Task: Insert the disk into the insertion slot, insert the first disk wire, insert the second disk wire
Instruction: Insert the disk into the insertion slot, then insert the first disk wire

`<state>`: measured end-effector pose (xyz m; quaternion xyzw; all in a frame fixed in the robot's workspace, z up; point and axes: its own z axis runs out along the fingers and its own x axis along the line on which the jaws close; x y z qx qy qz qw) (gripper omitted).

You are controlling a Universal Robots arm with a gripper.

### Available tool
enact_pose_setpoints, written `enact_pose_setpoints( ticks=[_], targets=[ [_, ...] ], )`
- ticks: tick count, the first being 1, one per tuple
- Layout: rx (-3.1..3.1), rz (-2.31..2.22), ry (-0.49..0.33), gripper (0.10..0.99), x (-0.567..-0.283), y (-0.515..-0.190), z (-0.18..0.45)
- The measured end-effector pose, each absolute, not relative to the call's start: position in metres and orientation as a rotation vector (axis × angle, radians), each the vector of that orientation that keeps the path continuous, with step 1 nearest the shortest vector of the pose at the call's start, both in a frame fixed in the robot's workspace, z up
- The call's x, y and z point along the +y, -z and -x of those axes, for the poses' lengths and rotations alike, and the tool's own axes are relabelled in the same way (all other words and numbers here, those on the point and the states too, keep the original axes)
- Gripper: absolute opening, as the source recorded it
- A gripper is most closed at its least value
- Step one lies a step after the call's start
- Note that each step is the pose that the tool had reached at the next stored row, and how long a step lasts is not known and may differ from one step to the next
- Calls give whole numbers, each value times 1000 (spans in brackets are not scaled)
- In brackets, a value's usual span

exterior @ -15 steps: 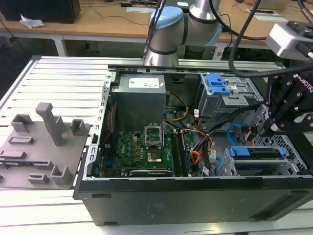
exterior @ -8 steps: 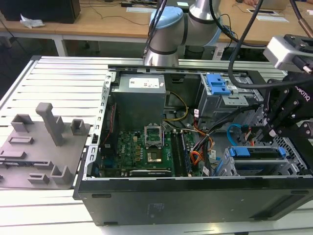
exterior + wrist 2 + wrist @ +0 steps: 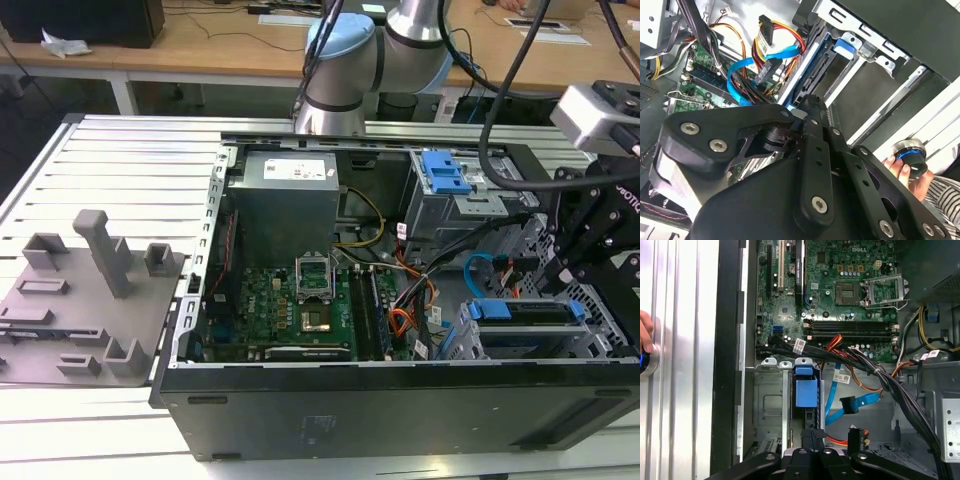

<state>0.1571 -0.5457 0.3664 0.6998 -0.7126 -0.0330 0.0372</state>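
The disk, in its bright blue carrier, sits down inside the insertion slot, a silver sheet-metal cage at the case's front corner. My gripper is right over the disk's end, fingers together and nothing between them; in the second wrist view the gripper meets the disk's blue edge. The second disk wire, flat and light blue, lies loose beside the disk with its dark connector free. The orange-and-black first disk wire also hangs unplugged.
A grey bay with a blue latch stands behind the cage. Black cable bundles cross between the motherboard and the drives. A person's hand rests by a blue-ringed knob outside the case. Grey fixtures stand at the exterior view's left.
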Motion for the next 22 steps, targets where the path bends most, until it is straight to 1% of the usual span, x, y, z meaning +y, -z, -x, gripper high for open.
enact_pose_setpoints(
  ticks=[21, 22],
  targets=[
    [-2187, -2148, 101, 106, -546, -364, -158],
    [-2187, -2148, 101, 169, -546, -364, -158]
  ],
)
